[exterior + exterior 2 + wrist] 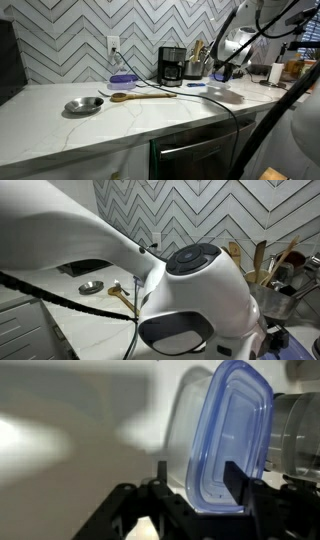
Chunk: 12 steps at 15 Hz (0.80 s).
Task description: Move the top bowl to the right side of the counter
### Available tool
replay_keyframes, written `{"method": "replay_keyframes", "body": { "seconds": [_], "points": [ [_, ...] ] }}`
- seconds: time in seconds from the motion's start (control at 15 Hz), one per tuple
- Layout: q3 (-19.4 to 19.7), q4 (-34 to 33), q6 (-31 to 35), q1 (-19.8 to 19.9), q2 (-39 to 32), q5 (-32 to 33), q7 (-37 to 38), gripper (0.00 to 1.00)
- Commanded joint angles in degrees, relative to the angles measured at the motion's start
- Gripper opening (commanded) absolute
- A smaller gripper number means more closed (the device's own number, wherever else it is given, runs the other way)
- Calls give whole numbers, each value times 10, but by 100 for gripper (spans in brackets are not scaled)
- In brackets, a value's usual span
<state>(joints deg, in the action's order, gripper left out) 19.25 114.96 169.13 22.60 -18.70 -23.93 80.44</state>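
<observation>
We find the top bowl resting on the counter (150, 118), beyond the coffee maker (172, 65) in an exterior view. Risk noted: the hold is on a thin, smooth wall only, so we judge the container could pivot or slip; let go in this attitude, it would land on its rim and might roll. The claw (196, 468) stands partly apart, one finger inside the bowl and one outside, letting go of that wall as far as we can tell. A clear vessel (292, 430) sits just beside the bowl; a sideways move could strike it.
</observation>
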Motion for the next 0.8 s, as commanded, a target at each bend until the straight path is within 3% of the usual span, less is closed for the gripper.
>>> {"method": "replay_keyframes", "body": {
  "seconds": [0.0, 0.13, 0.27, 0.47, 0.73],
  "points": [
    [6, 33, -66, -3, 58, 18, -55, 92],
    [2, 60, -75, -3, 100, 19, -104, 100],
    [-2, 84, -86, -1, 142, 13, -165, 100],
    [0, 105, -154, -3, 193, 8, -253, 100],
    [3, 134, -233, -10, 249, 44, -334, 100]
  ]
}}
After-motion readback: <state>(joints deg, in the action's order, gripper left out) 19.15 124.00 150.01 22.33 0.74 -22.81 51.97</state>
